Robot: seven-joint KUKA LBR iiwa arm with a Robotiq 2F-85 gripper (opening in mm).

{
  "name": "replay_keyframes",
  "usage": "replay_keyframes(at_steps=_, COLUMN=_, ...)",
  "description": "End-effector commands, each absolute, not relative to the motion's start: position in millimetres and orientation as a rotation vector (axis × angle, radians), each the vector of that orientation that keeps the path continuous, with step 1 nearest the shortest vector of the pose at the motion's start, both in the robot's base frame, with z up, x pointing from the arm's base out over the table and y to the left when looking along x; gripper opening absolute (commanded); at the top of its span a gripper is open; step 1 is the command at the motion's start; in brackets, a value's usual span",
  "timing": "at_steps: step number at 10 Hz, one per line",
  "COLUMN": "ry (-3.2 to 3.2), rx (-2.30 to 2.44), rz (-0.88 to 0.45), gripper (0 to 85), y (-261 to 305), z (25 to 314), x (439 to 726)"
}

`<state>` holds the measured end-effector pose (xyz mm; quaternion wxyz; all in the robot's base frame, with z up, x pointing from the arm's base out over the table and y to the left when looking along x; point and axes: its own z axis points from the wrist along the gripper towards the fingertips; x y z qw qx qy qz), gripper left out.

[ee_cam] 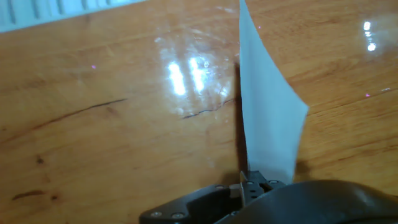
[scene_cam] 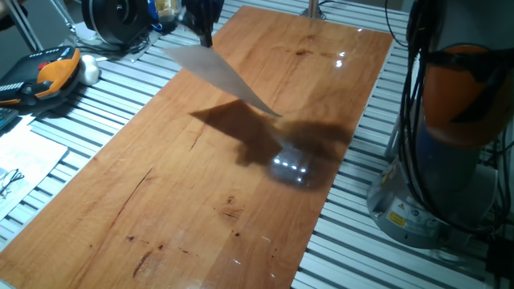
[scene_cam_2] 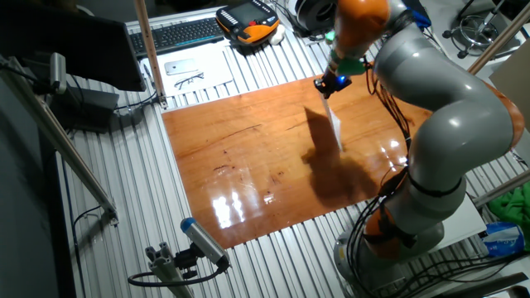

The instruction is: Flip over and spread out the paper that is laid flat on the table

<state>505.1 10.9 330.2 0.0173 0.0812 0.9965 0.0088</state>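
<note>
The paper [scene_cam: 215, 71] is a thin white sheet hanging in the air above the reddish-brown wooden table [scene_cam: 161, 209], clear of its surface, and it casts a dark shadow on the wood. My gripper [scene_cam: 202, 26] is shut on the sheet's upper edge. In the other fixed view the paper [scene_cam_2: 334, 128] hangs nearly edge-on below the gripper [scene_cam_2: 328, 86]. In the hand view the paper [ee_cam: 267, 118] rises from the closed fingertips [ee_cam: 250, 182] over the table [ee_cam: 93, 124]. The face I see is blank.
The table lies on a grey ribbed slat surface [scene_cam: 96, 120]. An orange and black device [scene_cam: 48, 74] and printed sheets [scene_cam: 24, 160] lie to the left. The arm's base [scene_cam: 434, 185] stands at the right. A keyboard [scene_cam_2: 178, 33] lies beyond the table.
</note>
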Motion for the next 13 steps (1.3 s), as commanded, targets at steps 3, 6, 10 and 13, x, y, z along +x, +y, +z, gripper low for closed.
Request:
replay_keyframes(at_steps=3, ry=3.084, rx=0.289, rz=0.038, gripper=0.0, y=29.4, z=326.1, x=498.0)
replay_keyframes(at_steps=6, ry=3.095, rx=0.323, rz=0.12, gripper=0.0, y=25.1, z=335.1, x=492.7)
replay_keyframes(at_steps=10, ry=3.095, rx=0.279, rz=0.069, gripper=0.0, y=25.8, z=335.9, x=490.9)
replay_keyframes(at_steps=13, ry=3.097, rx=0.252, rz=0.04, gripper=0.0, y=25.3, z=336.2, x=490.9)
